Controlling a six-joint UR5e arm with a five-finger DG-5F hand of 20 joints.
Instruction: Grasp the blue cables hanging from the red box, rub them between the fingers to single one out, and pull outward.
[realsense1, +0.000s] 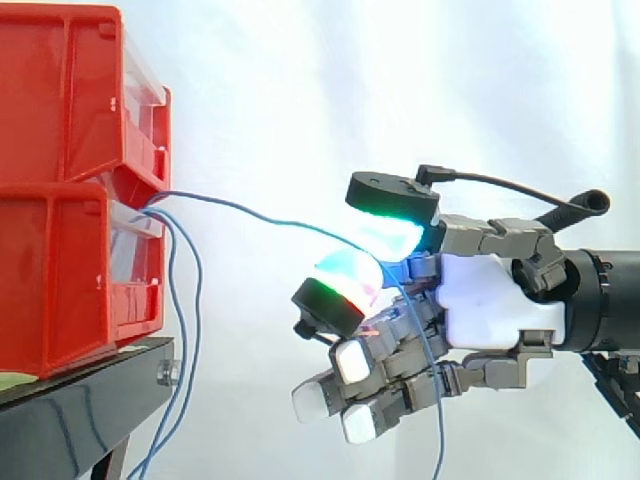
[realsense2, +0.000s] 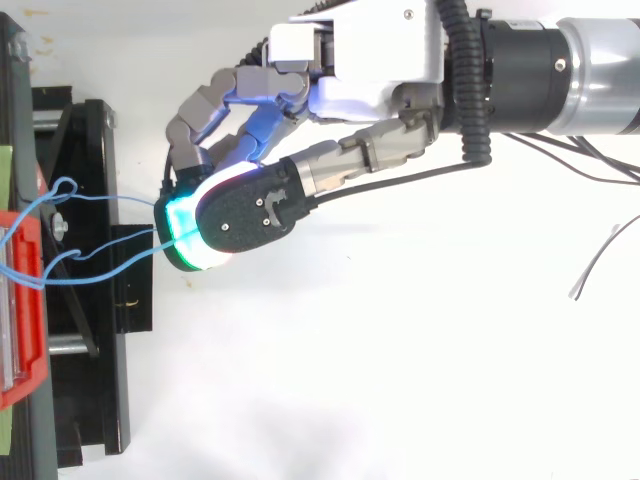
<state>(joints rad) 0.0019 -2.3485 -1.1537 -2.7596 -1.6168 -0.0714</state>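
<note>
Two red bins (realsense1: 70, 190) are stacked on a black stand (realsense1: 80, 410) at the left. Blue cables come out from between them. One blue cable (realsense1: 260, 215) stretches rightward to my hand (realsense1: 490, 300), pinched between two green-glowing fingertip pads (realsense1: 385, 228), and its free end drops past the palm. The other blue cables (realsense1: 183, 375) hang loose in front of the lower bin. From above, my hand (realsense2: 370, 60) reaches left, its dark-backed thumb (realsense2: 245, 215) lies over the pinch, and cable strands (realsense2: 110, 199) run from the bin's edge (realsense2: 20, 300) to it.
The black stand (realsense2: 90, 300) juts out under the bins toward the hand. A white curtain backs the scene, and white floor lies below the hand in the top view. A thin grey wire (realsense2: 600, 260) lies at the right.
</note>
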